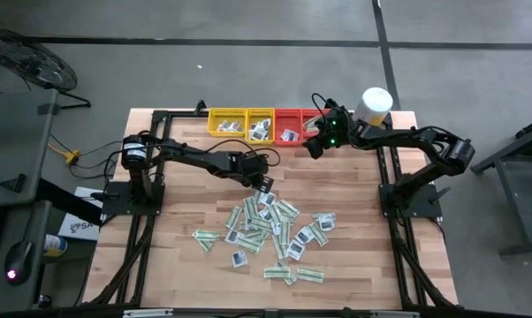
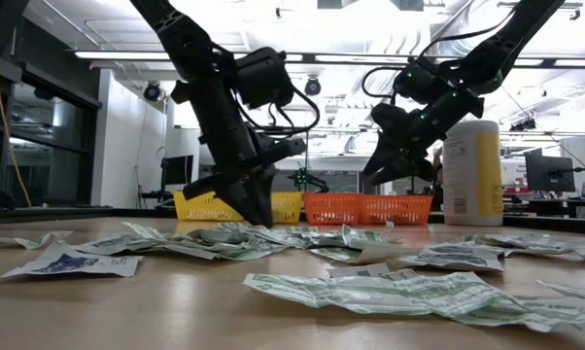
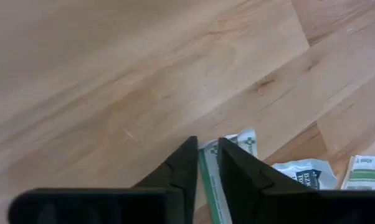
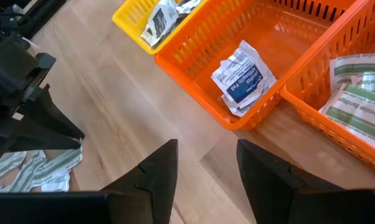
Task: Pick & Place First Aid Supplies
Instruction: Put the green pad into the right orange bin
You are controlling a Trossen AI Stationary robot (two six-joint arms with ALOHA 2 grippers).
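Your left gripper (image 3: pixel 204 163) is down at the far edge of the scattered first aid supplies (image 1: pixel 270 231), and a narrow white-and-green strip (image 3: pixel 207 174) sits between its two fingers — the jaws are drawn in close on either side of it, pinching the strip against the wooden table (image 1: pixel 178 256). In the low view you can see the fingertips reaching right down to the pile, with the left arm slanting steeply in from above. From overhead, that arm stretches from its base at the table's left side out toward the middle, wrist bent downward.

Your right gripper (image 4: pixel 206 177) hangs above the table just in front of the red trays (image 1: pixel 290 124), its fingers spread apart with nothing between them. One tray below it holds a white packet with a blue centre (image 4: pixel 242 78); the next holds white-and-green strips. The yellow trays (image 1: pixel 239 123) stand beside them, also holding packets. The right arm reaches in from the table's right side — elbow out, wrist near the white-and-yellow canister (image 1: pixel 375 103).
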